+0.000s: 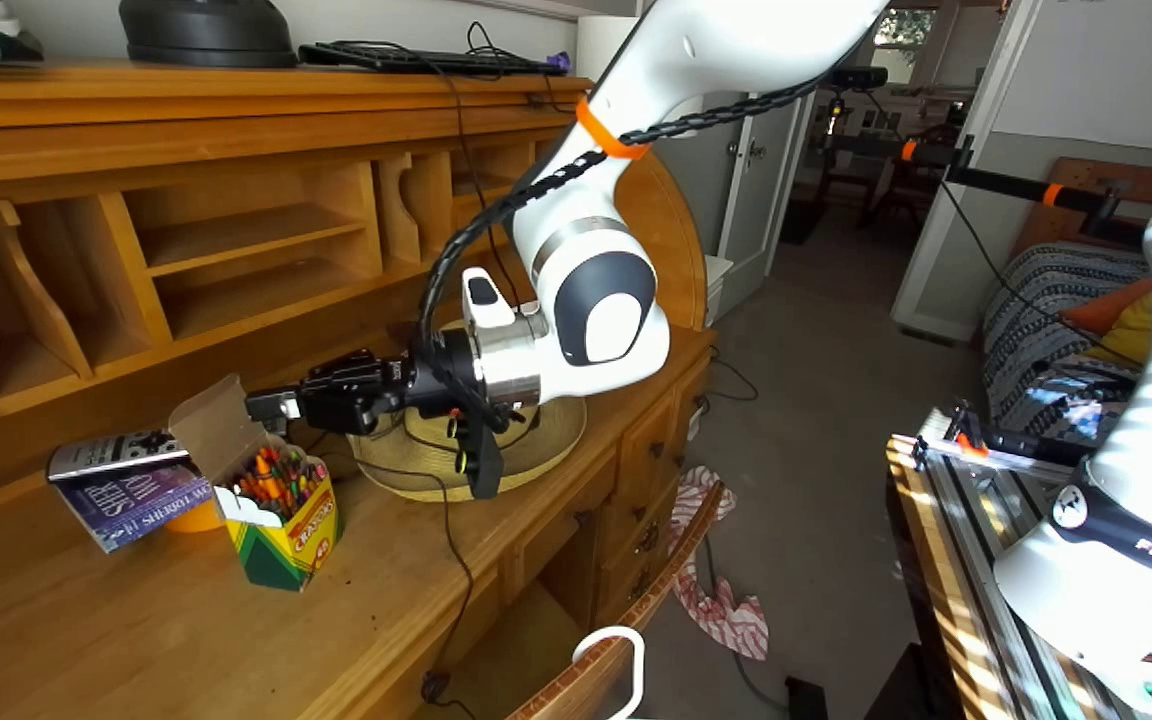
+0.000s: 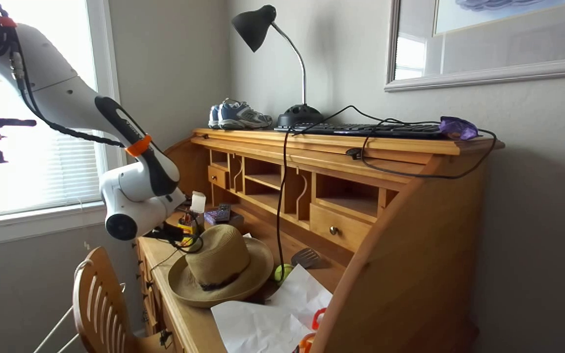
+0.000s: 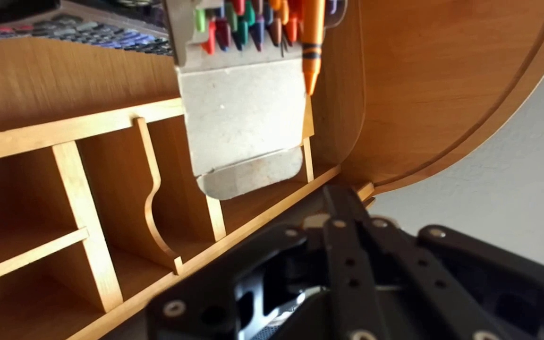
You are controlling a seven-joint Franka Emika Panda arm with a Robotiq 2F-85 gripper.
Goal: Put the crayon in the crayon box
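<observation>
The green-and-yellow crayon box (image 1: 306, 545) stands open on the desk, full of colourful crayons, its tan flap lid (image 1: 221, 425) raised. It is partly hidden in an exterior view (image 2: 186, 228). In the wrist view the raised lid (image 3: 243, 113) shows in the middle, with crayon tips above it. An orange crayon (image 3: 313, 42) at the box's right side sticks out farther than the rest; its far end is out of view. My gripper (image 1: 271, 405) is above the box, close to the lid. In the wrist view its fingers (image 3: 345, 193) are together, with no crayon seen between them.
A straw hat (image 1: 551, 455) lies beside the box under the wrist. Books (image 1: 131, 500) lie on the box's far side. A black cable (image 1: 451, 530) runs over the desk edge. Desk cubbyholes (image 1: 246, 240) rise behind. A chair (image 2: 101, 294) stands in front; white paper (image 2: 272, 323) covers one desk end.
</observation>
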